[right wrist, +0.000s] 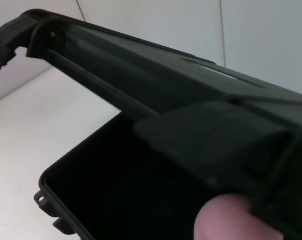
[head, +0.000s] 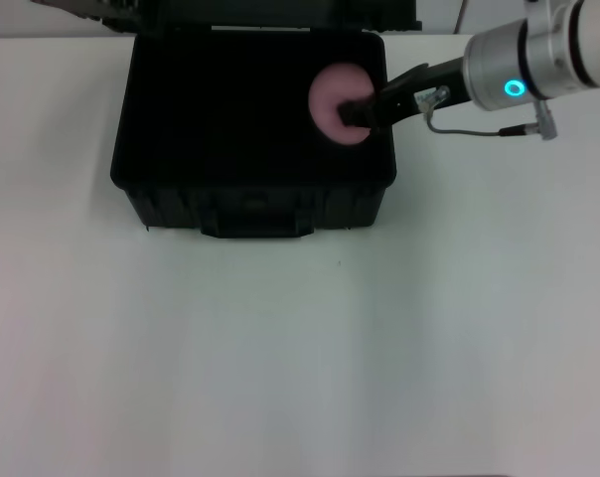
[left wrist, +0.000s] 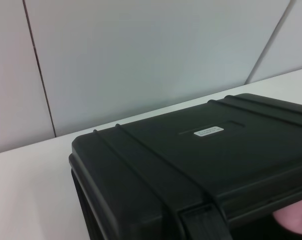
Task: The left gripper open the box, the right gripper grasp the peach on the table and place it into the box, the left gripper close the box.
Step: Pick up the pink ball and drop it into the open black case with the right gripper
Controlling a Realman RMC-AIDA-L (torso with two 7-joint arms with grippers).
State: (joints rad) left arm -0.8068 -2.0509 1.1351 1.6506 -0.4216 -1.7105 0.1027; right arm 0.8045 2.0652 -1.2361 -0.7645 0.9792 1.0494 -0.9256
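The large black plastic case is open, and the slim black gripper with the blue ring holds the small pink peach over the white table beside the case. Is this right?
Not quite. In the head view the right gripper holds the small pink peach over the open interior of the large black plastic case, near its right wall, not beside it over the table.

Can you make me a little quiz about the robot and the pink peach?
1. True or false: the box is open.
2. Which claw holds the peach: left or right?
3. The peach is over A) the box's inside, B) the bare table, C) the box's handle.

Key
1. True.
2. The right claw, on the arm with the blue ring.
3. A.
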